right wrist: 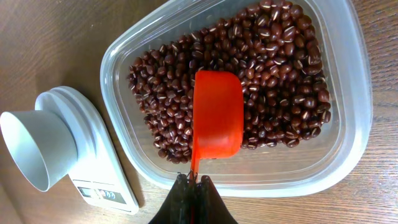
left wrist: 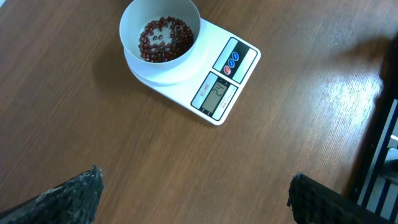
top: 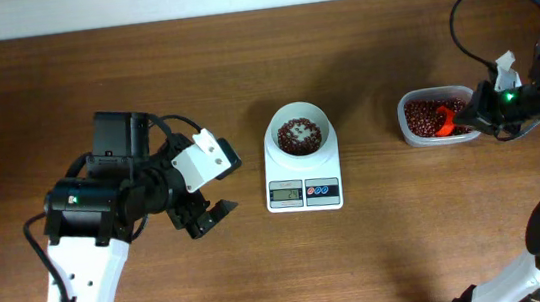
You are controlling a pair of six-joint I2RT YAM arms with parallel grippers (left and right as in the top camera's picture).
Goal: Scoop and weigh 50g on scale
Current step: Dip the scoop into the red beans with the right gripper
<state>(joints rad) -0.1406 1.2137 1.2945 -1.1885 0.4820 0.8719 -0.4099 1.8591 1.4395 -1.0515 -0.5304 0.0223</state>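
My right claw point(right wrist: 193, 183) is clamped shut on the thin handle of the orange scoop point(right wrist: 217, 115). The scoop's cup lies on the beans point(right wrist: 280, 62) inside the clear plastic tub point(right wrist: 356, 93), about in the middle of it. I cannot tell whether the cup faces up or down. The small red-brown beans cover the tub's floor around it.

From above, the tub stands on the tabletop point(top: 141, 74) at 3 o'clock from the scale point(top: 302, 173), apart from it. The white scale sits near the middle of the tabletop. Its round bowl point(top: 276, 130) is at the 12 o'clock end and its grey display point(top: 286, 196) at the 6 o'clock end, with the buttons just beside the display at 3 o'clock. A shallow layer of beans lies in the bottom of the bowl. The figures on the display read 24.

My left claw point(left wrist: 196, 176) hangs over bare wood with its fingers point(left wrist: 74, 196) spread wide, holding nothing. It is at about 8 o'clock from the scale and well clear of it.
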